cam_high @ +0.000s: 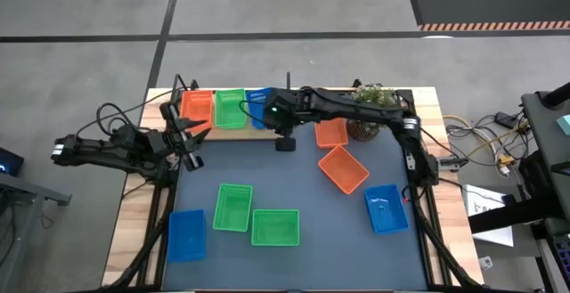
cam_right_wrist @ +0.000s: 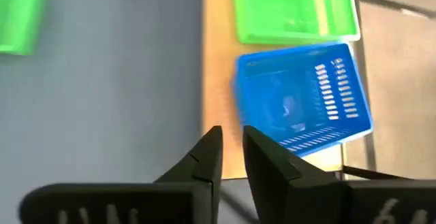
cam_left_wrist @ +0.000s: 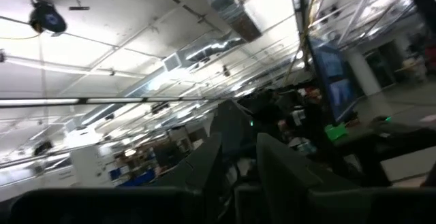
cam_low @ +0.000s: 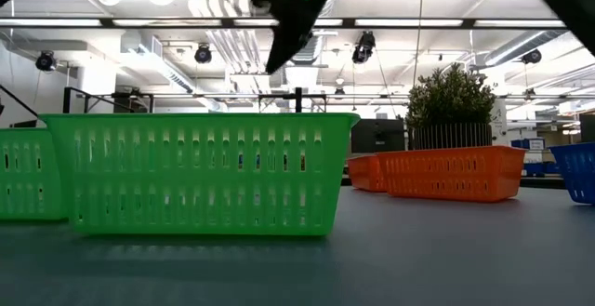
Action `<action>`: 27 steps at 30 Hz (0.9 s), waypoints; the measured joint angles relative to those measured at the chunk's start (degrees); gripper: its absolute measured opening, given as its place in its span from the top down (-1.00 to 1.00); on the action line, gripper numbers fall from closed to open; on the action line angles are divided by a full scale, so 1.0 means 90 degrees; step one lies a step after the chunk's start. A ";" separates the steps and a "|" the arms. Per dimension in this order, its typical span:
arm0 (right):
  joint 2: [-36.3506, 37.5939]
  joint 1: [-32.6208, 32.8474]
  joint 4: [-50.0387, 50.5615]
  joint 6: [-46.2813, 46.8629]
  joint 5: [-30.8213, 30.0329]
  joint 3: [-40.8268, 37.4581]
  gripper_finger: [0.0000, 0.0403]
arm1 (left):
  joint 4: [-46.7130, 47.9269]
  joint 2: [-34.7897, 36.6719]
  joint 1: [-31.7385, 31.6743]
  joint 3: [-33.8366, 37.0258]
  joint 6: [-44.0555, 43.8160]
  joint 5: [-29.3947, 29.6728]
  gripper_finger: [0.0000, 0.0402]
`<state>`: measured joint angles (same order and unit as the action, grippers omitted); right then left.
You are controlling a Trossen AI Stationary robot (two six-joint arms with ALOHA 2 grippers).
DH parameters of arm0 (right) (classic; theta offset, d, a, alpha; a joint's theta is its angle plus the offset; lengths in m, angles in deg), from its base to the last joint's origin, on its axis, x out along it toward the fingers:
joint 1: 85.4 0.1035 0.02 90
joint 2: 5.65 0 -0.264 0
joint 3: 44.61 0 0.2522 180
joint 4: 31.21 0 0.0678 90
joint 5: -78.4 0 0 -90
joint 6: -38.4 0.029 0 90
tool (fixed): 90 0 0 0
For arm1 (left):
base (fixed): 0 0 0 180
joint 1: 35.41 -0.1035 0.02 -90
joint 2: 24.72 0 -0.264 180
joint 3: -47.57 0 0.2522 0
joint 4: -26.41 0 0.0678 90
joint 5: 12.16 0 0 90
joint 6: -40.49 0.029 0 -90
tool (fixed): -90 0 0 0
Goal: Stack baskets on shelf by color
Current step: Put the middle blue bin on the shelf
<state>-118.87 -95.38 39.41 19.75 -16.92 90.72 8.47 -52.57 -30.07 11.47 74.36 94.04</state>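
Behind the bench we see a large hall with bright ceiling lights, and on the bench lies a dark blue-grey mat (cam_high: 294, 195) with a light wooden shelf board (cam_high: 233, 131) at its far edge. On the shelf stand a red-orange plastic mesh basket (cam_high: 197, 107), a green one (cam_high: 230, 109) and a blue one (cam_right_wrist: 303, 108). More baskets lie loose on the mat: two green (cam_high: 233, 207), two red-orange (cam_high: 343, 169) and two blue (cam_high: 386, 208). We think the blue basket is just placed, so the right tool (cam_right_wrist: 231, 152) should stay clear of its rim and go to a loose basket. Its fingers stand only a little apart, holding nothing, well above the blue basket. The left tool (cam_high: 191, 142) waits by the shelf's left end; its fingers are a little apart, holding nothing.
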 joint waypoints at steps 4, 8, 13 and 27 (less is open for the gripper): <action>0.0952 0.0427 -0.0428 0.0133 0.0096 -0.1042 0.91 | -0.0502 -0.0562 0.0000 -0.0155 -0.0047 -0.0133 0.62; 0.1969 0.0846 -0.1205 0.0467 0.0097 -0.2455 0.95 | -0.0471 -0.1347 -0.0010 -0.0506 -0.0049 -0.0133 0.62; 0.3077 0.1291 -0.2336 0.0583 0.0093 -0.4162 0.96 | -0.0259 -0.2341 -0.0010 -0.0945 -0.0089 -0.0128 0.62; 0.5482 0.1890 -0.5187 0.0044 -0.0241 -0.7761 0.96 | 0.2559 -0.4318 -0.0632 -0.2470 -0.1732 0.0050 0.62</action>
<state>-69.53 -78.37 -7.27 20.14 -19.09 20.88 31.50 -91.44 -35.76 -10.75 58.78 94.49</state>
